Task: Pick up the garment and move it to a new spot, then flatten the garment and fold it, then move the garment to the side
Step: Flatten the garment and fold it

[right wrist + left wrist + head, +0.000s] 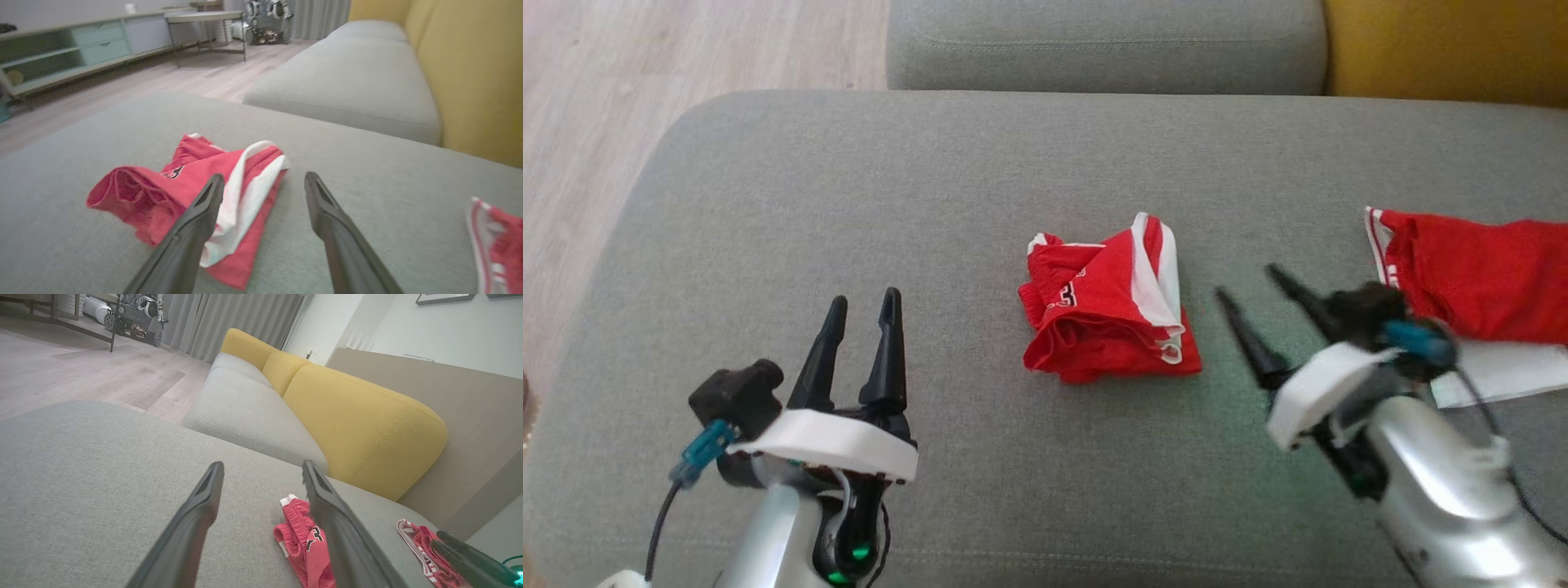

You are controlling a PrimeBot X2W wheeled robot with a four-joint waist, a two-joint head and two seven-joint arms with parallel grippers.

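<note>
The garment, red with white trim and a dark mark, lies in a loose bundle near the middle of the grey seat, touched by neither gripper; the right gripper is just beside its right edge, fingers spread wide and empty, pointing up and to the left; the left gripper is well apart at the lower left, fingers likewise parted and holding nothing; bare grey fabric lies between each gripper and the bundle; a second red piece with white stripes lies at the seat's right edge on a white cloth, partly behind the right wrist; beyond the seat are another grey cushion, a yellow backrest and wood floor; the left wrist view has the garment partly hidden behind one of its own fingers, with grey curtains and a wheeled machine far across the room; the right wrist view, somewhat blurred, shows the bundle's layered edge behind one finger and a long low sideboard by the wall
</note>
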